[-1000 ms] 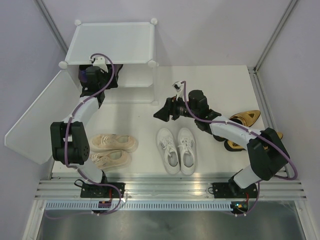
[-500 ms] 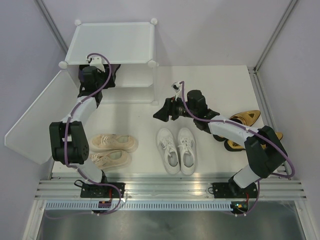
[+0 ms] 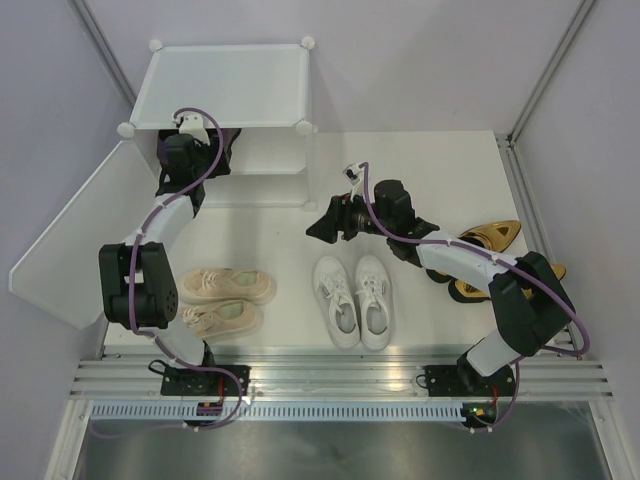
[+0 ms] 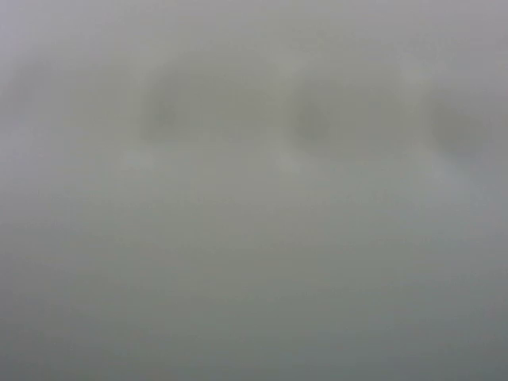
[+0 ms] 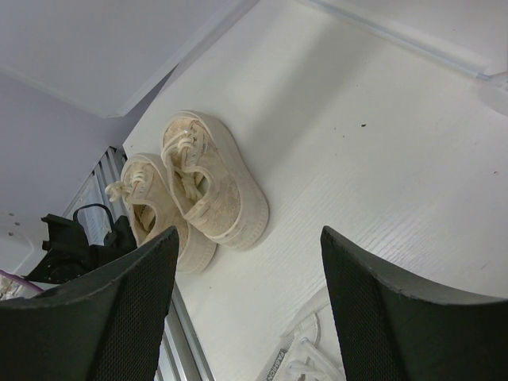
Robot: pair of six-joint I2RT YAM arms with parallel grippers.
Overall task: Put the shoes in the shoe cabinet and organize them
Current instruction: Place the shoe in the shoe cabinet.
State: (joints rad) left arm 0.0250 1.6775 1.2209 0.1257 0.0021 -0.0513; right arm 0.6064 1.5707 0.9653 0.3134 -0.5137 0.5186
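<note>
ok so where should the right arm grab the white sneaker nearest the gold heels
Probably by its collar, from straight above: one finger of the right gripper inside the opening, the other on the outer side. The white sneaker stands upright on its sole, and its mate lies close alongside, leaving little gap.

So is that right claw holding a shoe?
No, the right claw is open and empty; the beige sneakers lie on the table beyond it.

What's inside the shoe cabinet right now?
The left arm reaches into the shoe cabinet. Its white top panel covers only part of the inside: dark shoes can be seen at the left, around the left gripper, and the right part of the shelves is empty.
</note>
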